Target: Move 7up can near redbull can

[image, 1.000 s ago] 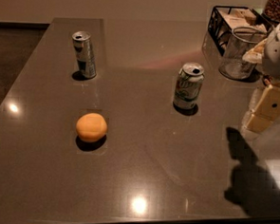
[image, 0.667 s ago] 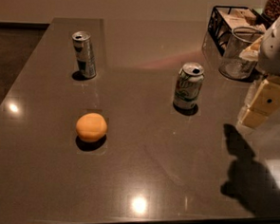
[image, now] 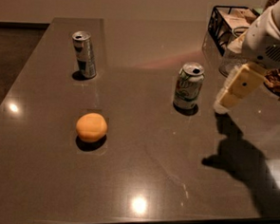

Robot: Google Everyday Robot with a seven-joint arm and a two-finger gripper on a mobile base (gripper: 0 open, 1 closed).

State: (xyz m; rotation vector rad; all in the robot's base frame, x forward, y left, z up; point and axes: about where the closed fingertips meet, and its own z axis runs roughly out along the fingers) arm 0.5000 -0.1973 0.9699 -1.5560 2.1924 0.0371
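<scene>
The 7up can (image: 188, 87), white and silver with green lettering, stands upright right of the table's middle. The redbull can (image: 84, 54), slim and silver-blue, stands upright at the far left, well apart from it. My gripper (image: 222, 105) hangs from the white arm at the right. It is just to the right of the 7up can, higher than its top, well above the table and not touching the can.
An orange round fruit (image: 91, 127) lies on the dark grey table (image: 140, 180) in front of the redbull can. A black wire basket (image: 216, 28) and a clear glass container (image: 228, 67) stand at the back right, behind the arm.
The gripper has moved left and a little down, closer to the 7up can. The cans and the fruit have not moved.
</scene>
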